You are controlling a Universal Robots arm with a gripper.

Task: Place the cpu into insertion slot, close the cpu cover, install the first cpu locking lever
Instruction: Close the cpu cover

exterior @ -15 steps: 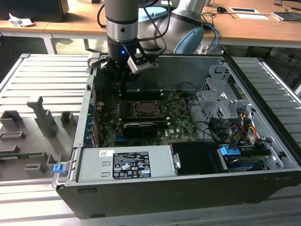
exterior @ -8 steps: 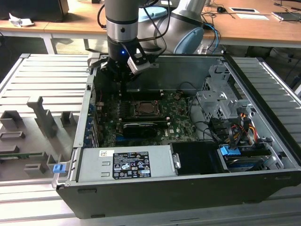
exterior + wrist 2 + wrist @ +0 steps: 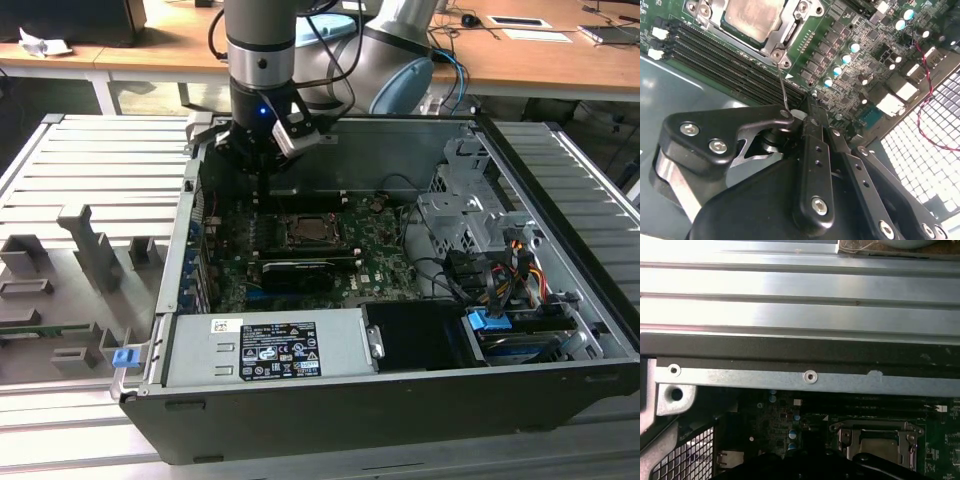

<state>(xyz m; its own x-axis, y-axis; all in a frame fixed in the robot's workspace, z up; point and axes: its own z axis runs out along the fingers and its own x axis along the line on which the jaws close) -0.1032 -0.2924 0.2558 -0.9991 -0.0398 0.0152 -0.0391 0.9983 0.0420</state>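
One cpu [image 3: 751, 17] sits in the one slot [image 3: 338, 232] of an open computer case [image 3: 400, 410] on a ribbed tabletop [image 3: 60, 170], with one cover [image 3: 785, 35] closed over it, so the work appears to be at the first lever. The single hand [image 3: 800, 117] is clenched on the tip of one thin wire lever [image 3: 781, 85], which stands up from the slot's corner. Seating it, I judge, calls for swinging it down flat and hooking it under its catch.

Label [image 3: 279, 350] on power supply [image 3: 190, 348]: print illegible.
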